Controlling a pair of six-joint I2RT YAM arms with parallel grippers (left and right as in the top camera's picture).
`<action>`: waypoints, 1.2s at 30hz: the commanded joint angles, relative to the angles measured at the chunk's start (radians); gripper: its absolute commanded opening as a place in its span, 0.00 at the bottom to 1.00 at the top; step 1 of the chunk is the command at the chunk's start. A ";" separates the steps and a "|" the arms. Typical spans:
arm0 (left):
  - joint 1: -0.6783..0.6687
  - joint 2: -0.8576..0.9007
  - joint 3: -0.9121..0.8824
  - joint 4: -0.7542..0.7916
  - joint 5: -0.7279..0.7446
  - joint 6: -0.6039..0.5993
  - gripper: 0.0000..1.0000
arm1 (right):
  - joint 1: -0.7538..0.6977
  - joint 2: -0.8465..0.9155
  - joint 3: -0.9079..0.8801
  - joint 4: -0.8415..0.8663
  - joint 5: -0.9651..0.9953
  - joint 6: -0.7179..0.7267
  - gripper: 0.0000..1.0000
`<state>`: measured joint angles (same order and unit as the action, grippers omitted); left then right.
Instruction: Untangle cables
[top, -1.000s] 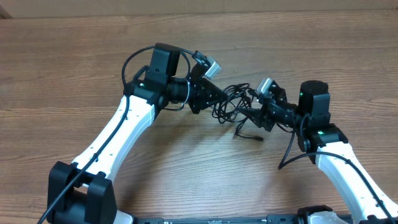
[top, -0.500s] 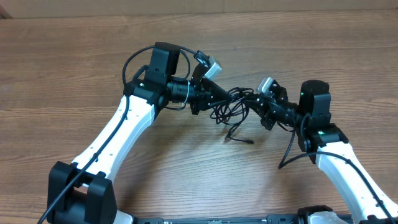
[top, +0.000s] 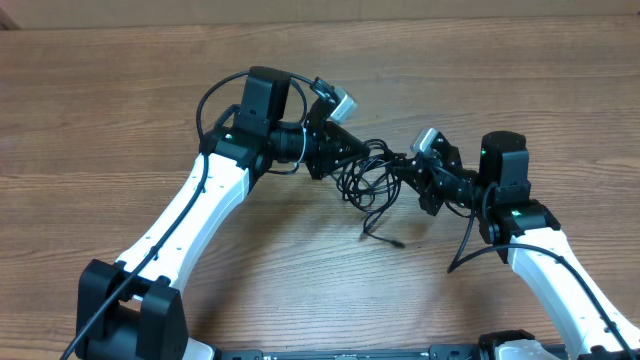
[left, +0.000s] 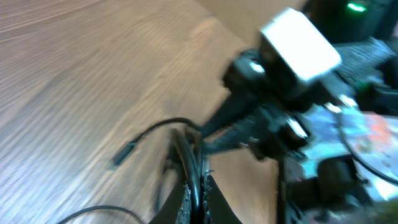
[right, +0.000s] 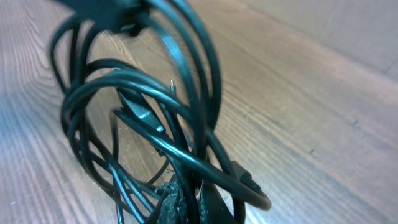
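Note:
The cables are a tangle of thin black cords hanging between my two grippers above the wooden table. My left gripper is shut on a strand at the tangle's left side; in the left wrist view the cord runs up from between the closed fingers. At the right side, my right gripper is shut on the bundle. In the right wrist view, loops of cable rise from the pinched fingers, with a plug beside them. A loose plug end hangs above the table.
The brown wooden table lies all around the arms. The right arm's white camera block stands close in front of the left wrist. Thicker black arm wires loop behind the left arm and below the right arm.
My right gripper has shut on the cable bundle. The loose plug end has swung down and left above the table. The left gripper stays shut.

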<state>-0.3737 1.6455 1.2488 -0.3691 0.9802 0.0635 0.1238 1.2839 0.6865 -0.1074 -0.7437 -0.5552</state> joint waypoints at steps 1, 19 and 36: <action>-0.005 0.002 -0.003 0.022 -0.213 -0.153 0.04 | 0.000 -0.014 0.014 -0.035 -0.028 -0.003 0.04; 0.001 0.002 -0.003 0.006 -0.517 -0.420 0.04 | 0.000 -0.014 0.014 -0.095 -0.133 -0.004 0.04; 0.008 0.002 -0.003 0.011 -0.515 -0.450 0.04 | 0.000 -0.014 0.014 -0.198 -0.028 -0.007 0.09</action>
<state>-0.3748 1.6455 1.2488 -0.3717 0.4732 -0.3679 0.1242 1.2839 0.6865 -0.2901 -0.8028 -0.5545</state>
